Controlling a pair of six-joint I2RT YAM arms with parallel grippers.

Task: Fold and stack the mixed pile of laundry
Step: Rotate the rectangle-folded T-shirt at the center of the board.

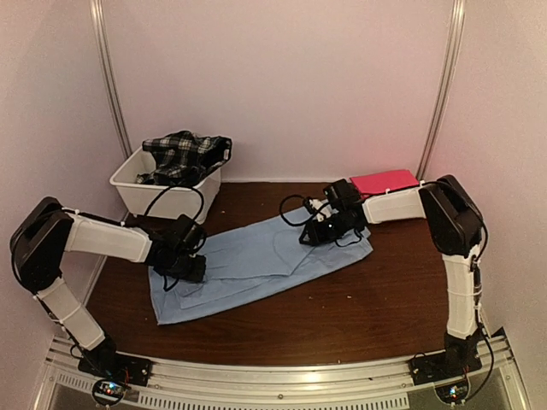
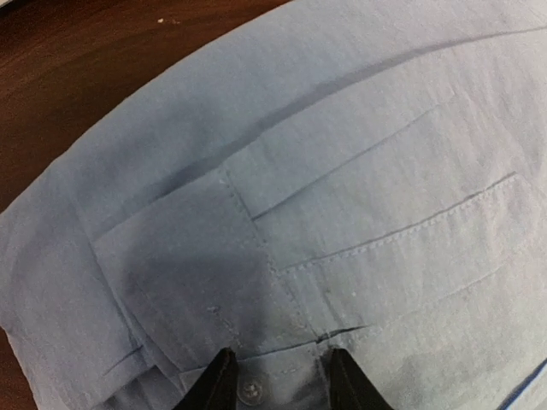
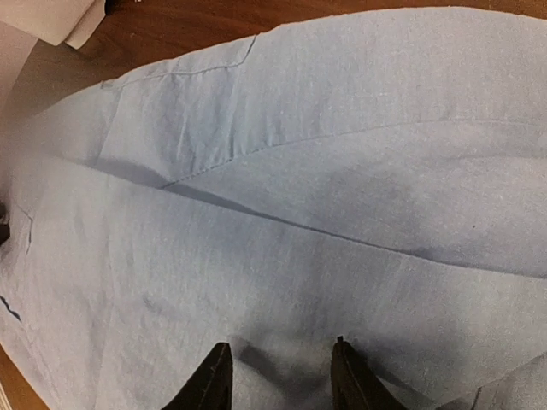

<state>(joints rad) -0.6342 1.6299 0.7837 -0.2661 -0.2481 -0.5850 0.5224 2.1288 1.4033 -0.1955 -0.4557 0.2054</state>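
Observation:
A light blue collared shirt (image 1: 256, 260) lies folded into a long strip across the middle of the brown table. My left gripper (image 1: 190, 266) is down on its left end; in the left wrist view (image 2: 278, 376) the fingers stand apart over a sleeve cuff with a button. My right gripper (image 1: 312, 237) is down on the shirt's far right part; in the right wrist view (image 3: 280, 371) its fingers stand apart with a small wrinkle of shirt (image 3: 299, 171) between them. A folded bright pink-red cloth (image 1: 385, 182) lies at the back right. The black-and-white plaid garment (image 1: 184, 154) sits in the tub.
A white plastic tub (image 1: 162, 198) stands at the back left, close behind my left arm. Pale walls close in the table on three sides. Bare brown table (image 1: 359, 307) shows in front of the shirt.

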